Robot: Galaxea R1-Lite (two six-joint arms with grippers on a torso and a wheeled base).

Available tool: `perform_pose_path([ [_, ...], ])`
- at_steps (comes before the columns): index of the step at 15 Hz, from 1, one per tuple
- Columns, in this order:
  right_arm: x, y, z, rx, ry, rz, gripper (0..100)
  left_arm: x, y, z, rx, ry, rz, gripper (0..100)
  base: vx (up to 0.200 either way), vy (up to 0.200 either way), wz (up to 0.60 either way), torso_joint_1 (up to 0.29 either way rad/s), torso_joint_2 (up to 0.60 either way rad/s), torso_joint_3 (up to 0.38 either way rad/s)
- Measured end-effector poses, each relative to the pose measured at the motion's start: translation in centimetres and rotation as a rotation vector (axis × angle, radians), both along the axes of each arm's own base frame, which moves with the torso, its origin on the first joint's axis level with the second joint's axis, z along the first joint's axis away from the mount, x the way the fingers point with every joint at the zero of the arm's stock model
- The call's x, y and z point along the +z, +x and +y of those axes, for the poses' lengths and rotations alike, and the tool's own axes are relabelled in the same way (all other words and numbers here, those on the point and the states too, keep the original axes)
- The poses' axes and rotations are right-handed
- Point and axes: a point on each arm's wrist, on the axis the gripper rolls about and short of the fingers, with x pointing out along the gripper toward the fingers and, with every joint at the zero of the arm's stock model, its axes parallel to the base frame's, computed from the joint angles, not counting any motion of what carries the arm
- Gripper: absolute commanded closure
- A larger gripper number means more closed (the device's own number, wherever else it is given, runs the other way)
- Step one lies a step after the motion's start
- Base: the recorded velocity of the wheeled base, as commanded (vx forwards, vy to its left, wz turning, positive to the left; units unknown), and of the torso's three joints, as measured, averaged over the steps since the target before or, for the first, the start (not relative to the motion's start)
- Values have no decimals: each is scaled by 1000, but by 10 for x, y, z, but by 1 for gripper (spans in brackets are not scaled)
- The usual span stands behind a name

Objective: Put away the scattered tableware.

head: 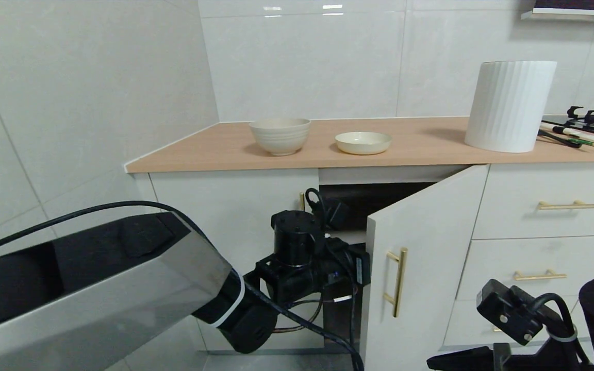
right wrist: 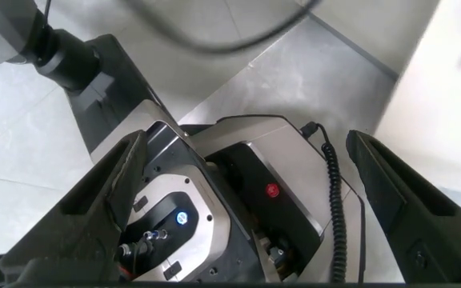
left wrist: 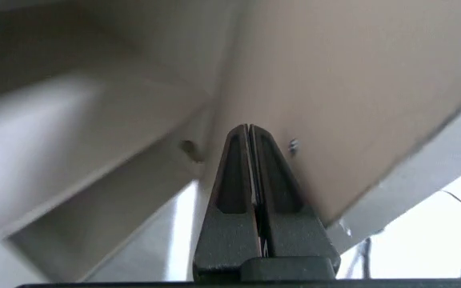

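Bowl [head: 280, 135] and dish [head: 363, 142] sit apart toward the table's [head: 431, 141] left end, neither held. Left gripper [left wrist: 249, 132] is inside the open cabinet, jaws pressed together, empty. Right gripper [right wrist: 245, 140] hangs low, jaws wide. Risk: left arm clips the cabinet door [head: 426, 247] backing out.

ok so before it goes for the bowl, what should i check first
1. Cabinet door open: ok, swung out.
2. Left gripper free: ok, jaws shut on nothing, inside the cabinet.
3. Right gripper free: ok, jaws open and empty, held low.
4. Bowl and dish clear of each other: ok, both upright and apart on the counter.
5. Space inside the cabinet: cannot tell, the interior is too dark.
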Motion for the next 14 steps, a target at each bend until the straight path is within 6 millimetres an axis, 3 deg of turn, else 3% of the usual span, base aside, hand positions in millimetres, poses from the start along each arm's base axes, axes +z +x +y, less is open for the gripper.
perform_pose_path([
  [4, 4, -6, 0, 28, 20, -15, 0, 11, -40, -32, -122, 21, 19, 100, 0, 0, 0, 0, 0, 0],
  [7, 8, -11, -1, 44, 35, -28, 0, 18, -55, -43, -162, 22, 17, 100, 0, 0, 0, 0, 0, 0],
  [11, 10, -14, -2, 55, 46, -37, 0, 24, -60, -54, -179, 48, 36, 100, 0, 0, 0, 0, 0, 0],
  [14, 9, -13, -2, 52, 41, -35, 0, 22, -56, -49, -152, 48, 34, 100, 0, 0, 0, 0, 0, 0],
])
